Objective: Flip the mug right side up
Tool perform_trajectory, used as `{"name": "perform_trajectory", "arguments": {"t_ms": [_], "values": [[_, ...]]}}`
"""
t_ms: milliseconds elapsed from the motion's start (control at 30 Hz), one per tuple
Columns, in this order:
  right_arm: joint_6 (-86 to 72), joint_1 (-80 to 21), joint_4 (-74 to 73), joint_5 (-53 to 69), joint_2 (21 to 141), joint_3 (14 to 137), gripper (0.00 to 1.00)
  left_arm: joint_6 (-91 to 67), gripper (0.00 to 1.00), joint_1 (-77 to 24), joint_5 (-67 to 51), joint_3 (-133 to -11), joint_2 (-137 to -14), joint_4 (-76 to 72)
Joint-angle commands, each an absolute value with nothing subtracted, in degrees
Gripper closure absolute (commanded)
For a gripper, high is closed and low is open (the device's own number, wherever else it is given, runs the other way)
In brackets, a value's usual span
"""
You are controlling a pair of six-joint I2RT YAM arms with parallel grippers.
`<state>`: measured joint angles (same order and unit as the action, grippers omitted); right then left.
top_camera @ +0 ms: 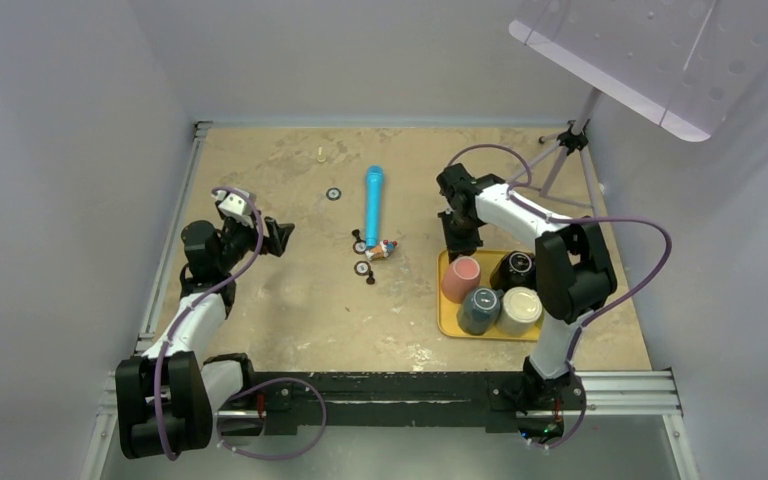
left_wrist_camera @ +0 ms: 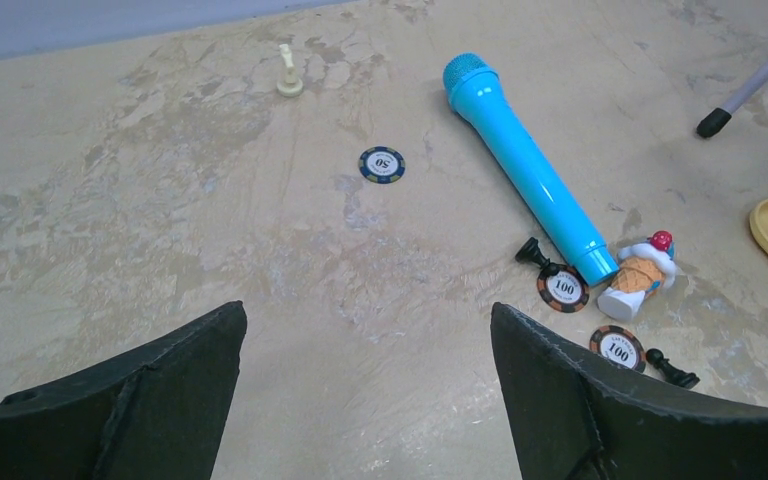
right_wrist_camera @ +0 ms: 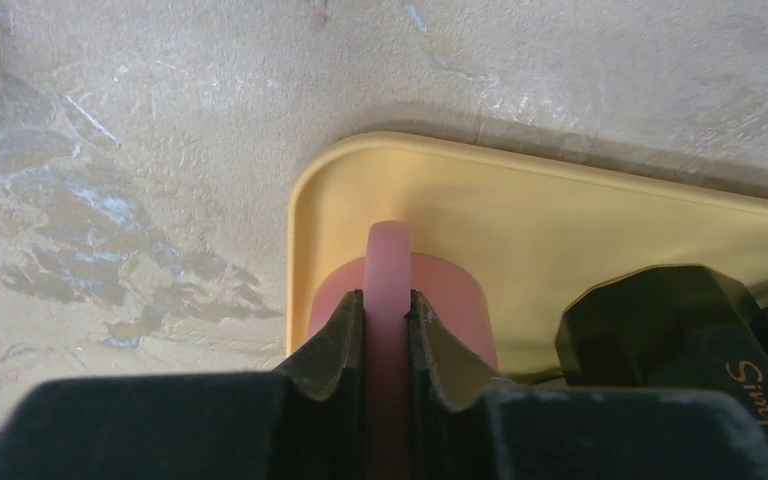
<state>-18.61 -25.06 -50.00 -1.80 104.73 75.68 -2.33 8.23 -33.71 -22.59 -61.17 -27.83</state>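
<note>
Your right pincer (right_wrist_camera: 388, 308) is clamped on the handle of the pink mug (top_camera: 461, 278), one finger on each side of the loop. The pink mug stands in the far-left corner of the yellow tray (top_camera: 447, 322), on the right side of the table (top_camera: 290, 310). A black mug (top_camera: 515, 268) sits just right of it; a blue-grey mug (top_camera: 479, 308) and a cream mug (top_camera: 520, 310) are nearer. Your left pincer (left_wrist_camera: 368, 320) hangs wide open over the left of the table, gripping nothing. A blue microphone (top_camera: 373, 205) lies mid-table, with poker chips (left_wrist_camera: 563, 288) at its near end.
</note>
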Motion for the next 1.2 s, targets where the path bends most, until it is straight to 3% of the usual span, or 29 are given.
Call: {"name": "perform_trajectory", "arguments": {"t_ms": [0, 167, 367, 600, 767, 933, 1100, 1167], "values": [[-16.9, -25.0, -49.8, 2.6, 104.8, 76.5, 1.00, -1.2, 0.05, 8.6, -33.3, -22.9, -61.2, -30.0], [-15.3, -25.1, -46.1, 2.8, 99.7, 78.1, 1.00, 2.2, 0.06, 8.6, -34.7, -26.5, -61.1, -22.8], [-13.4, -25.2, -31.6, 5.1, 87.5, 71.2, 1.00, 8.7, 0.10, 8.5, -46.5, -36.0, -61.6, -3.6], [-13.9, -25.2, -22.9, 7.6, 81.0, 66.4, 1.00, 11.6, 0.14, 6.4, -63.1, -45.5, -61.8, 13.7], [-23.6, -27.8, -3.0, 15.1, 71.2, 61.0, 1.00, 1.7, 0.07, 0.7, -68.9, -52.3, -62.4, 14.9], [-32.8, -34.8, 20.6, 10.6, 64.8, 54.6, 1.00, -17.3, 0.00, -4.5, -74.7, -58.1, -65.1, 7.0], [-34.8, -40.0, 30.2, 6.4, 64.7, 54.0, 1.00, -23.3, 0.00, -6.8, -72.1, -59.8, -65.1, 1.7], [-35.5, -41.3, 31.2, 6.4, 65.7, 55.0, 1.00, -26.6, 0.05, -7.2, -72.1, -60.1, -65.1, -2.0]]}}
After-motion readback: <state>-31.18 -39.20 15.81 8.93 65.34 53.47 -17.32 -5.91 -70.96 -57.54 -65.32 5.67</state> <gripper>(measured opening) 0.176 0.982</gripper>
